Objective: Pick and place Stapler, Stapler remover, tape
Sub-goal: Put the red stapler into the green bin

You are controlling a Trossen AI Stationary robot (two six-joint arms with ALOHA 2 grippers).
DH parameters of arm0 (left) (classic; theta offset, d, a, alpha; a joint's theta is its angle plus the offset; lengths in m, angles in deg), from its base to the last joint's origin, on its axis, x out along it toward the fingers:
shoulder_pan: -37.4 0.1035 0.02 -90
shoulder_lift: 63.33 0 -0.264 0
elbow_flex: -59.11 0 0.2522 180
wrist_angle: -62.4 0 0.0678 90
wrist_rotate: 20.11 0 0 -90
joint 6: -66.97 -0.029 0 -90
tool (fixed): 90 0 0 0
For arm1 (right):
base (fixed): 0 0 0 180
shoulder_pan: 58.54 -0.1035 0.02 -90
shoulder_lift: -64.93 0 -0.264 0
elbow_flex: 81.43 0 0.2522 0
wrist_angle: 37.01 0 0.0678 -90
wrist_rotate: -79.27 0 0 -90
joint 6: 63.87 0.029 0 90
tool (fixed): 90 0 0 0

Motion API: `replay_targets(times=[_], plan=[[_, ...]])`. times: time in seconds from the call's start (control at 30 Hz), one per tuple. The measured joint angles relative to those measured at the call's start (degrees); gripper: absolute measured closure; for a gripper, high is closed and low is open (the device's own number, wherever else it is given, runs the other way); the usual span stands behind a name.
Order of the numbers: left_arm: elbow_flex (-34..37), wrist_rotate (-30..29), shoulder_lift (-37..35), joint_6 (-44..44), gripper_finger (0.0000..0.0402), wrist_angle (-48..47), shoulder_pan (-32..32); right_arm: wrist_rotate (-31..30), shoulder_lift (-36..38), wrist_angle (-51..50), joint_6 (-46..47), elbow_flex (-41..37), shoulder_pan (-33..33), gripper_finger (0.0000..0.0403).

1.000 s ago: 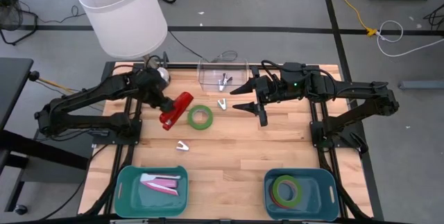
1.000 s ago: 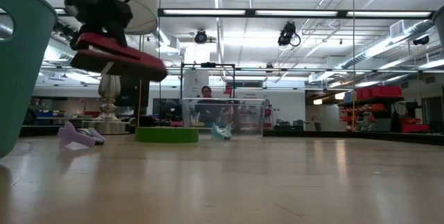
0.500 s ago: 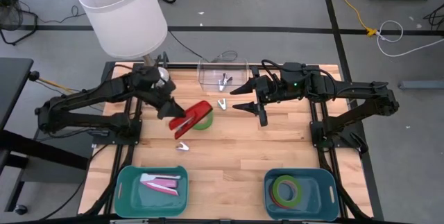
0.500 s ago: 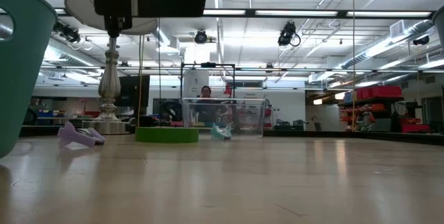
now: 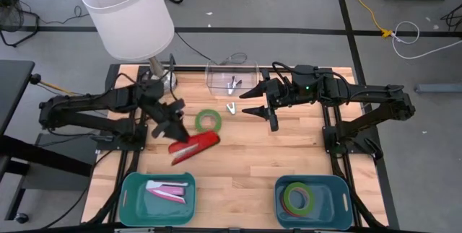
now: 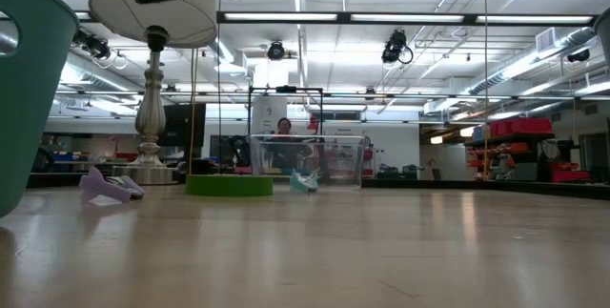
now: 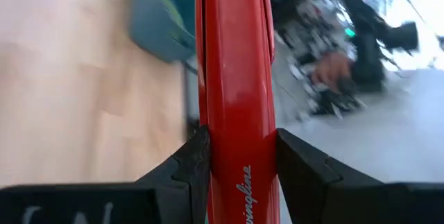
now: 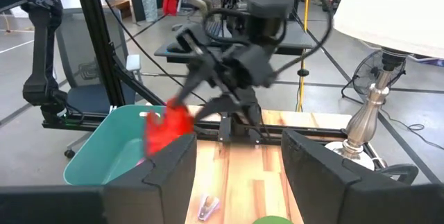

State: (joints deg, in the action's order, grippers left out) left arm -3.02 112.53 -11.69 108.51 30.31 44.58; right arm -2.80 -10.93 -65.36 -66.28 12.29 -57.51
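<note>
Room: workshop with grey floor, cables and ceiling strip lights beyond a pale wooden table (image 5: 238, 161).
Table fixtures: white-shaded lamp (image 5: 126, 13) at the far left corner; clear plastic box (image 5: 232, 78) at the far edge with small clips inside, probably the supply the items are drawn from.
Left gripper (image 5: 173, 121): clamped on the red stapler (image 5: 195, 148), held clear of the table. The left wrist view shows both fingers (image 7: 186, 168) pressed to the stapler's sides near its front, leaving the hinged rear end free to tip into a bin.
Stapler position: in the air over the left half of the table, between the green tape ring (image 5: 208, 121) and the left teal bin (image 5: 159, 198). Judged mid-carry toward that bin.
Left teal bin: already holds pale pink and white pieces, so it looks like the staple-tool bin.
Right teal bin (image 5: 313, 203): holds stacked tape rings (image 5: 297, 197), green and red-pink; tape evidently sorts here.
Green tape ring: flat on the table near the centre, not yet moved.
Staple removers: one pale one (image 5: 231, 108) just in front of the clear box; a lilac one (image 6: 107, 187) shows in the low view, left of the green ring.
Right gripper (image 5: 266, 110): waiting over the far middle of the table, jaws partly spread, holding nothing, kept out of the left arm's path.
</note>
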Motion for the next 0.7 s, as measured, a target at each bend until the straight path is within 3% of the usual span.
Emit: replay_targets(times=[0.27, 0.7], plan=[[0.0, 4.0, 0.0, 7.9, 0.0264, -0.7, -10.8, 0.0, 0.0, 0.0, 0.0, 0.0, 0.0, 0.0192], [0.0, -0.6, 0.0, 14.7, 0.0264, -7.0, -25.5, 0.0, 0.0, 0.0, 0.4, 0.0, 0.0, 0.0192]])
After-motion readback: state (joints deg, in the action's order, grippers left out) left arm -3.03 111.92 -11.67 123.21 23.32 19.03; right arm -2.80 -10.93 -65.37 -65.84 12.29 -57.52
